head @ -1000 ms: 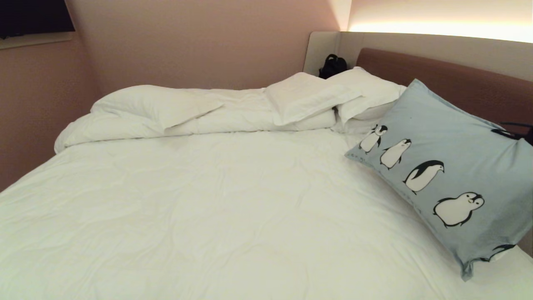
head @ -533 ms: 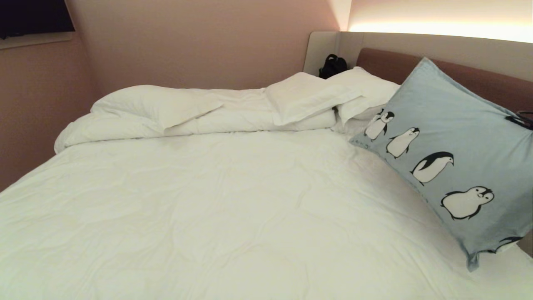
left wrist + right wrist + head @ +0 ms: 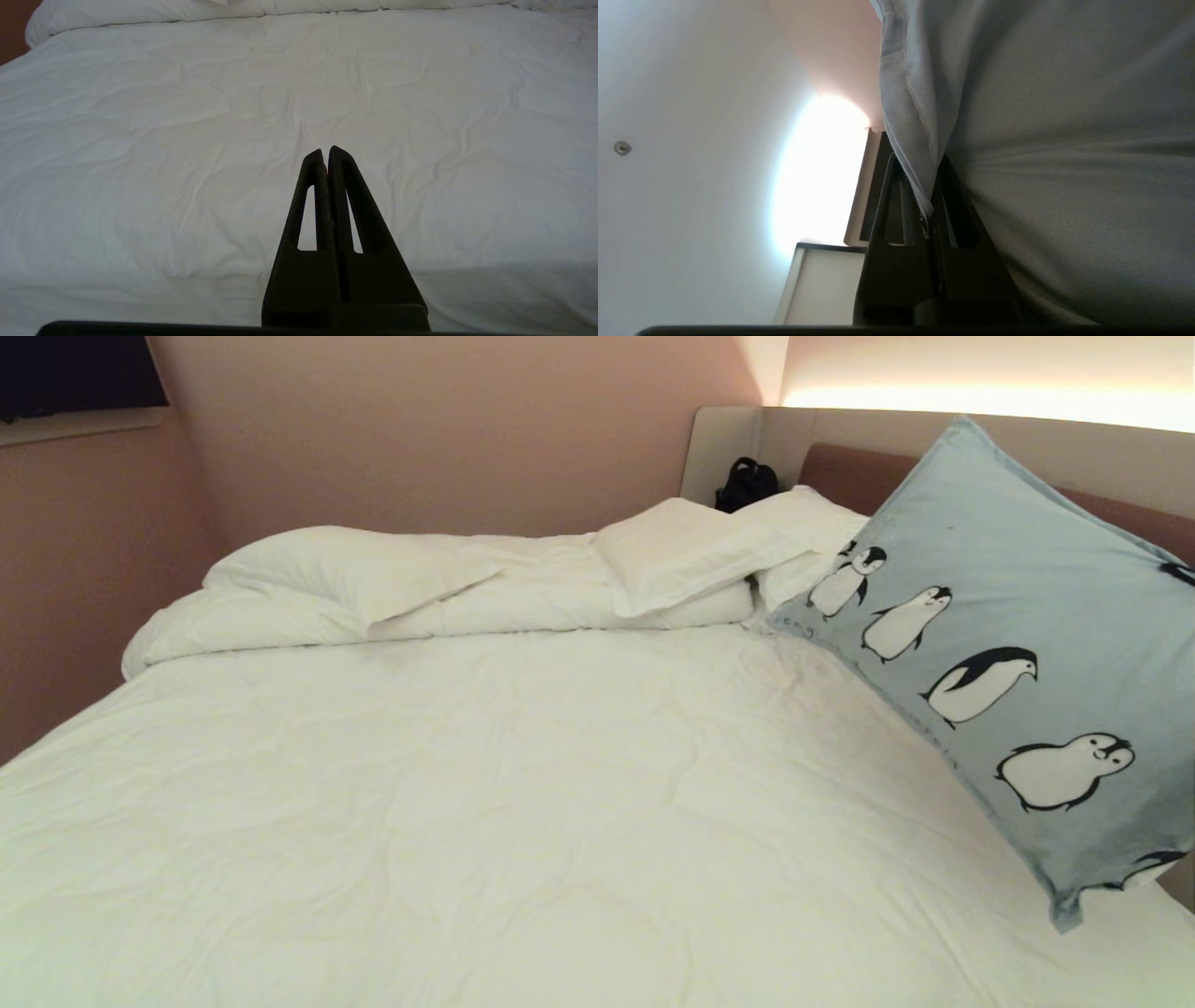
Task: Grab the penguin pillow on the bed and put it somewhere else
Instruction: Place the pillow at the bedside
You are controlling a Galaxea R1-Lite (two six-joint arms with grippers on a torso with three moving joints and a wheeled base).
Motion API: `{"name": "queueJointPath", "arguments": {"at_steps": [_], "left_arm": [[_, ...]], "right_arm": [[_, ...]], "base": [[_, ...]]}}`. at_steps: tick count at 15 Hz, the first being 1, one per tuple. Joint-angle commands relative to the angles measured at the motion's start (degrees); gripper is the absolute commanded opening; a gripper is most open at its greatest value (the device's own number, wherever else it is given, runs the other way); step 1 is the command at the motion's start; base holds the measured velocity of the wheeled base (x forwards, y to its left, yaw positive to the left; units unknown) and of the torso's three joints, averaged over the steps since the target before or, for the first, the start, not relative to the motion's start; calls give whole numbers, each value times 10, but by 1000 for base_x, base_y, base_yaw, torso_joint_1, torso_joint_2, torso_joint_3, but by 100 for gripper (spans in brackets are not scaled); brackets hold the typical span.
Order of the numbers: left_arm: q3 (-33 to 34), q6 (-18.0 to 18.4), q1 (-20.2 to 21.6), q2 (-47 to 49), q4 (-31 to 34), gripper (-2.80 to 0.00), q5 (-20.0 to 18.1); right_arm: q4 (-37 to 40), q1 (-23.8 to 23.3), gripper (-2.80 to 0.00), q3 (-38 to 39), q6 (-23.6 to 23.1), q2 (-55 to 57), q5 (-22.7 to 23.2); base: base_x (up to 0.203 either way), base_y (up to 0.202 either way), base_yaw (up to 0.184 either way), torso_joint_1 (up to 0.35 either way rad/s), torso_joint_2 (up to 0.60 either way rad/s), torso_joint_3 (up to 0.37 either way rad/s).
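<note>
The penguin pillow [image 3: 1008, 607], light blue-grey with a row of black-and-white penguins, hangs tilted at the right side of the bed [image 3: 467, 784]. Its top corner stands above the brown headboard [image 3: 840, 471] and its lower corner is close to the sheet. In the right wrist view my right gripper [image 3: 920, 161] is shut on the pillow's seamed edge [image 3: 906, 93], and the fabric bulges past the fingers. My left gripper [image 3: 325, 151] is shut on nothing, low over the white duvet [image 3: 187, 140] near the bed's front.
Two white pillows [image 3: 691, 555] lie at the head of the bed, next to a bunched roll of duvet [image 3: 345, 579]. A black bag [image 3: 745, 483] sits in the corner behind them. A pink wall [image 3: 93, 569] runs along the bed's left side.
The penguin pillow has risen and swung upward to the right. Its top corner climbed from below the headboard's top to above it. The left gripper and the bedding have not moved.
</note>
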Motion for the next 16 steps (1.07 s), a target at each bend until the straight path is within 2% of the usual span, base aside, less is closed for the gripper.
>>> {"name": "queueJointPath", "arguments": {"at_steps": [1,4,13,16], "left_arm": [[0,0,0,0,0,-280,0],[0,0,0,0,0,-280,0],[0,0,0,0,0,-280,0],[0,0,0,0,0,-280,0]], "right_arm": [[-4,-6,-280,0,12,0,4],[-8,-19,-280,-6,39,24,2],[-13,-31,-280,-4,40,78,2],[-49,-32,-280,-4,69,99,2]], "base": [[0,0,0,0,0,0],[0,0,0,0,0,0],[0,0,0,0,0,0],[0,0,0,0,0,0]]}}
